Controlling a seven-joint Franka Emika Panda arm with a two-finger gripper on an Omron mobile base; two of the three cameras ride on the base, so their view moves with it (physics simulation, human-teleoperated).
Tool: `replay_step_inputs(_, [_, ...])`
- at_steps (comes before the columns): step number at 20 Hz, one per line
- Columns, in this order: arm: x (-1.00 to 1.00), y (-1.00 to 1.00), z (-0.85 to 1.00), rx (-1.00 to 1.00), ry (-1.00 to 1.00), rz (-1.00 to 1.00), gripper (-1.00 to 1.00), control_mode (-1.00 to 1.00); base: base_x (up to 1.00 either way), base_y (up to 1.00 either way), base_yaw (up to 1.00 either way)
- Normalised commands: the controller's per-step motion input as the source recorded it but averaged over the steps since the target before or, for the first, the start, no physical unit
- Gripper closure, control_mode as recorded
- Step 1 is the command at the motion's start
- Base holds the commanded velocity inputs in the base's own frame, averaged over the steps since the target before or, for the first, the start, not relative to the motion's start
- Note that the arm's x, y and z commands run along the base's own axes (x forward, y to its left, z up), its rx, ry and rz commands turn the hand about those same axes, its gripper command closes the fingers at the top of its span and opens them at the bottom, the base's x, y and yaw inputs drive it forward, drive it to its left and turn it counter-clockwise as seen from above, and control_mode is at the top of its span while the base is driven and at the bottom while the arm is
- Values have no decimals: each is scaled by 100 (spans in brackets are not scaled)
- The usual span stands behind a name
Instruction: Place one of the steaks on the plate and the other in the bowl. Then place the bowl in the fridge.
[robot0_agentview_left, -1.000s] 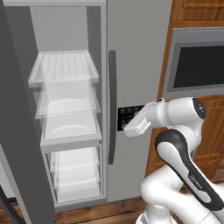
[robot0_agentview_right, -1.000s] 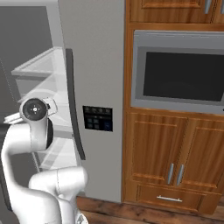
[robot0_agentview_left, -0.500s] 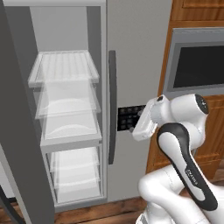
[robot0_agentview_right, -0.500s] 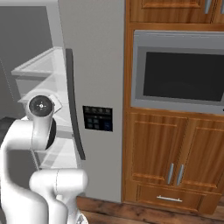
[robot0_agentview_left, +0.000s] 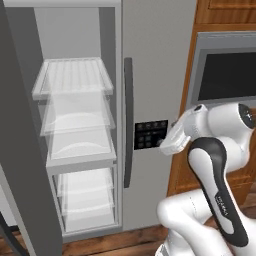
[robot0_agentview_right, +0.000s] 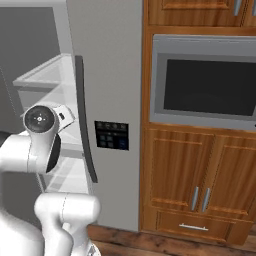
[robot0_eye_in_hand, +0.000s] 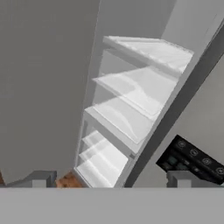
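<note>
- the fridge (robot0_agentview_left: 155, 60) stands tall and grey, its left door (robot0_agentview_left: 20, 150) swung wide open, its right door closed beside the wooden cabinetry (robot0_agentview_right: 200, 175).
- inside the open half, clear shelves (robot0_agentview_left: 75, 80) stack one above another, with pale drawers (robot0_agentview_left: 85, 200) lower down.
- a dark vertical bar handle (robot0_agentview_left: 128, 120) runs down the closed door's left edge, and a small black control panel (robot0_agentview_left: 150, 134) sits just right of it.
- the gripper (robot0_eye_in_hand: 111, 180) is held in front of the closed door, near the control panel and apart from it; in the hand view its two grey finger tips (robot0_eye_in_hand: 38, 179) stand far apart with nothing between them.
- in the left base view the white hand (robot0_agentview_left: 181, 134) angles toward the panel from the right; in the right base view the arm's round joint (robot0_agentview_right: 40, 120) sits before the open compartment.
- the hand view looks along the handle into the shelves (robot0_eye_in_hand: 140, 87), with the panel (robot0_eye_in_hand: 192, 158) at lower right.
- a built-in oven (robot0_agentview_right: 205, 82) with a dark window is set in the cabinetry right of the fridge.
- a wood floor (robot0_agentview_right: 165, 245) runs along the base.
</note>
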Motion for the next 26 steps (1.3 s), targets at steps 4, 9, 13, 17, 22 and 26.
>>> replay_step_inputs(4, [-46,-12,0,25,0,-41,-100,-100,0,0,0])
replay_step_inputs(9, [-7,0,0,2,0,-8,-100,-100,0,0,0])
replay_step_inputs(13, [0,0,0,0,0,0,-100,-100,0,0,0])
replay_step_inputs(17, [0,0,0,0,0,0,-100,100,-19,-6,0])
replay_step_inputs(22, [0,0,0,0,0,0,-100,100,-69,-13,0])
replay_step_inputs(26, [0,0,0,0,0,0,-100,100,-70,0,14])
